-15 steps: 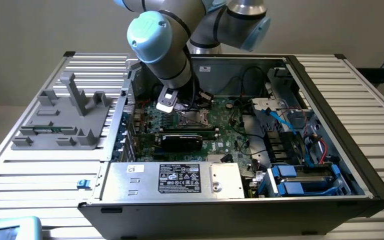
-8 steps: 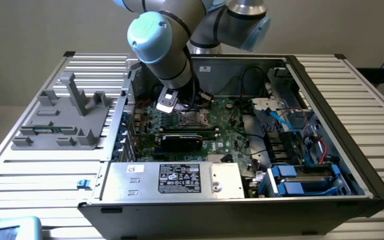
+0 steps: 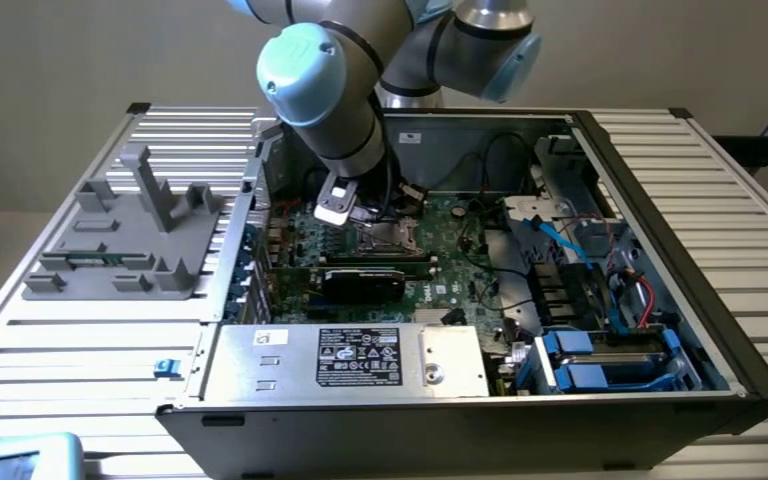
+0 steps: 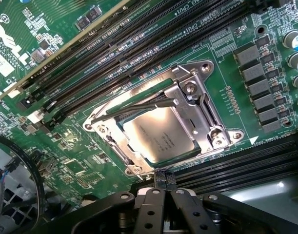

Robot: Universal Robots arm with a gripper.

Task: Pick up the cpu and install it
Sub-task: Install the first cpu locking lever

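Note:
The cpu (image 4: 161, 134) is a small square chip with a dull silver top. It sits in the open socket (image 4: 197, 90) on the green motherboard (image 4: 114, 58). The socket's metal frame and lever arm stand around and behind it. My gripper (image 4: 163, 178) is shut on nothing by the cpu's near edge, its two black fingers pressed together there. In the exterior view my gripper (image 3: 357, 215) reaches down into the open computer case (image 3: 651, 200), right over the socket (image 3: 387, 236) in the middle of the board.
Long black memory slots (image 4: 139, 39) run beside the socket, and a row of capacitors (image 4: 295, 41) stands close by. In the case sit a black card (image 3: 364, 280), a silver power supply (image 3: 357, 358), cables (image 3: 598, 250) and blue drive bays (image 3: 584, 360). A grey fixture (image 3: 131, 240) stands outside at the exterior view's left.

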